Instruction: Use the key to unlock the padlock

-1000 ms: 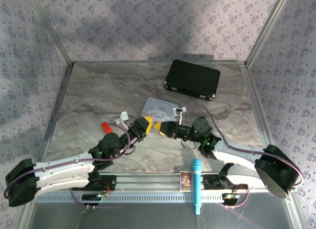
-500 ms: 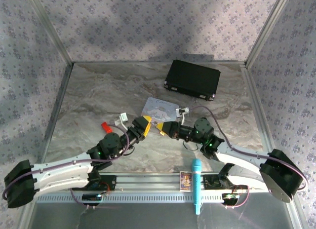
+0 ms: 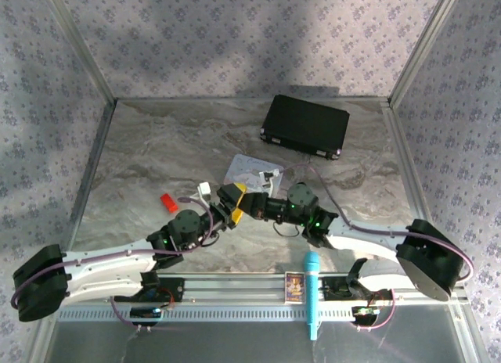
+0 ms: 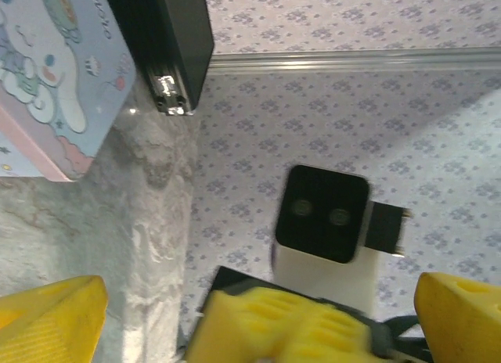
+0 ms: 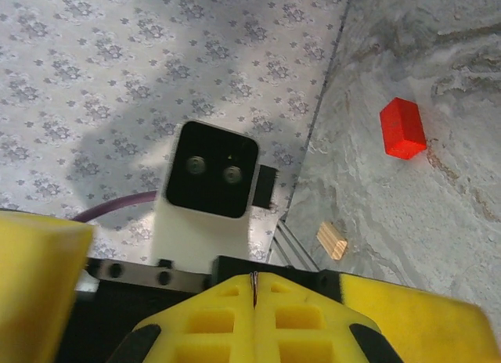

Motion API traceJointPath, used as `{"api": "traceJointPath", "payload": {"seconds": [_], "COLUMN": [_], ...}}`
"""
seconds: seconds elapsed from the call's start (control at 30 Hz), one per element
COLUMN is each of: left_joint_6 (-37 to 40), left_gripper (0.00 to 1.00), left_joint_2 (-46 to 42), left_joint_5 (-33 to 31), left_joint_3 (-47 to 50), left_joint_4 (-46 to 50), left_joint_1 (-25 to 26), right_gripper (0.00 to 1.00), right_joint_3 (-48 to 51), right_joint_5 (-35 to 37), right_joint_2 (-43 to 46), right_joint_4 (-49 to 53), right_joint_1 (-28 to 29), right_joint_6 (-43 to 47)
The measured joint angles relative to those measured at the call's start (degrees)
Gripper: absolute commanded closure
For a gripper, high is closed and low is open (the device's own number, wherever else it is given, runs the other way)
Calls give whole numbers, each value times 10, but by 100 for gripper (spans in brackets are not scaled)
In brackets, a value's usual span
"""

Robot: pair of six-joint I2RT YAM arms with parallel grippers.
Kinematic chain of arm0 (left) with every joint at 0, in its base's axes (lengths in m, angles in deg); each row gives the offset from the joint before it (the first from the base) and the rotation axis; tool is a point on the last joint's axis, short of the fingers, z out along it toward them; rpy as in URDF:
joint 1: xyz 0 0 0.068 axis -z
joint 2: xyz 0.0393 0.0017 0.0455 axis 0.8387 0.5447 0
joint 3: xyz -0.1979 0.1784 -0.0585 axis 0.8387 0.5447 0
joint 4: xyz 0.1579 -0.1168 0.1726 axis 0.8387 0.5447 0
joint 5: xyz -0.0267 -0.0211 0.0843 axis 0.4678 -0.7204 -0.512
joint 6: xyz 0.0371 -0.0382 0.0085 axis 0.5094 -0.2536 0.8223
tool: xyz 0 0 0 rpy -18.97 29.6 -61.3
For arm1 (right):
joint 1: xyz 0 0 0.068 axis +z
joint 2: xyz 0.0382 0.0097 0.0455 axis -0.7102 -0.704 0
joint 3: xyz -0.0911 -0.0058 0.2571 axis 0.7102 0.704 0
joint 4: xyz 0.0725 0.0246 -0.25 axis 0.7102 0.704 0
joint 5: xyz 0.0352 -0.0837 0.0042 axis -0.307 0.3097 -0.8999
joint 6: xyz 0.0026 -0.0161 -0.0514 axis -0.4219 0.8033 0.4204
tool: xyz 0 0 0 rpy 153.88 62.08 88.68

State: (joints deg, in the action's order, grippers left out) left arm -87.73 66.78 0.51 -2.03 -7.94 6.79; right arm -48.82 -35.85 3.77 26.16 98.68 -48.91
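My right gripper point(image 5: 254, 289) is shut, and a thin sliver of metal, the key point(image 5: 254, 280), sticks out of the seam between its yellow pads. My left gripper point(image 4: 258, 300) stands wide open, with one yellow finger point(image 4: 47, 316) at the far left and the other at the far right of its view. The right gripper's yellow tip sits between them, below the right wrist's camera block point(image 4: 321, 214). From above, the left gripper point(image 3: 236, 204) and the right gripper point(image 3: 246, 206) meet tip to tip at the table's middle. The padlock is hidden.
A pale blue cartoon tin point(image 3: 246, 169) lies just behind the grippers, and a black case point(image 3: 305, 126) sits further back. A small red block point(image 3: 168, 202) and a short wooden peg point(image 5: 332, 240) lie to the left. A blue microphone point(image 3: 311, 292) rests on the front rail.
My left gripper has opened from partly open to wide. The right arm has swung left, so its shut tip now sits between the left fingers.
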Motion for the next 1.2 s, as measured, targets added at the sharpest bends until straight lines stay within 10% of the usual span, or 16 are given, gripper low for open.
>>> {"api": "traceJointPath", "payload": {"seconds": [1.0, 1.2], "left_joint_6": [-30, -30], "left_gripper": [76, 77], "left_joint_2": [-71, -71], "left_joint_5": [-29, -29], "left_joint_3": [22, 22], "left_joint_4": [63, 74], "left_joint_1": [-4, -4], "right_gripper": [100, 100], "right_joint_3": [34, 37], "right_joint_5": [35, 37], "right_joint_2": [21, 31], "right_joint_4": [-19, -6], "right_joint_1": [9, 10], "right_joint_6": [2, 9]}}
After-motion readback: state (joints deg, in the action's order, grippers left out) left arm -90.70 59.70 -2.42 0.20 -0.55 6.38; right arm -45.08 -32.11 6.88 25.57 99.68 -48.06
